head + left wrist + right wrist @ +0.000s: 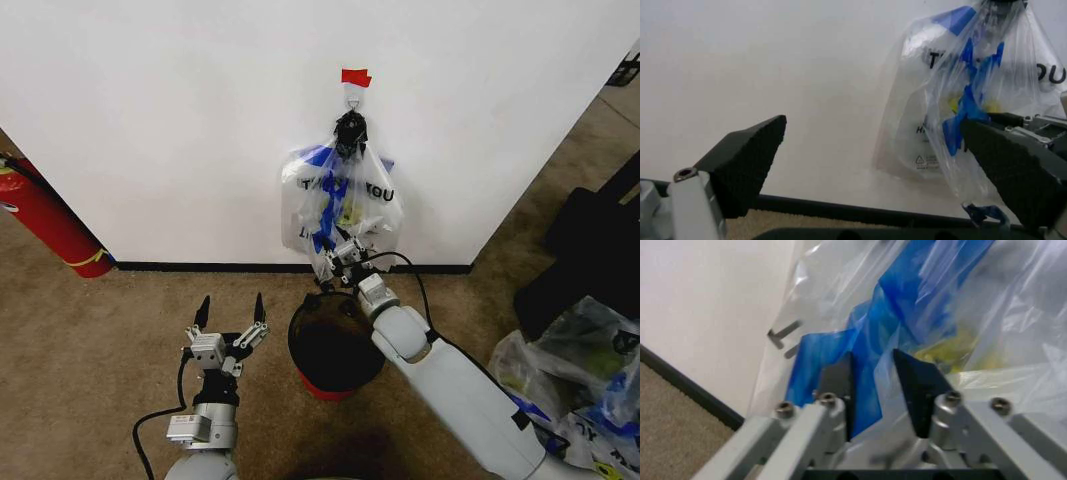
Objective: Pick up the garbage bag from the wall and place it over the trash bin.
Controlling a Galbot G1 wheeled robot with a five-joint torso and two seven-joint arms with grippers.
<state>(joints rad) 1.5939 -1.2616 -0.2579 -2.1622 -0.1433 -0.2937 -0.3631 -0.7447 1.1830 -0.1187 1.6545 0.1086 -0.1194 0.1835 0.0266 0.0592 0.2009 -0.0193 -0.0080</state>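
The garbage bag (340,195), see-through with blue sides and black lettering, hangs from a metal hook (352,97) under a red tape strip (355,77) on the white wall (150,120). My right gripper (345,255) reaches up over the trash bin (325,388) to the bag's lower edge. In the right wrist view its fingers (840,385) are closing on a blue fold of the bag (940,300), right gripper (873,375). My left gripper (230,305) hovers open to the left of the bin, facing the wall, with the bag (987,100) ahead of the left gripper (873,130).
A red fire-extinguisher cylinder (50,225) leans at the wall's left. A large black fabric bag (590,240) and lumpy clear bags (570,370) lie on the carpet to the right. A black baseboard (200,266) runs along the wall's foot.
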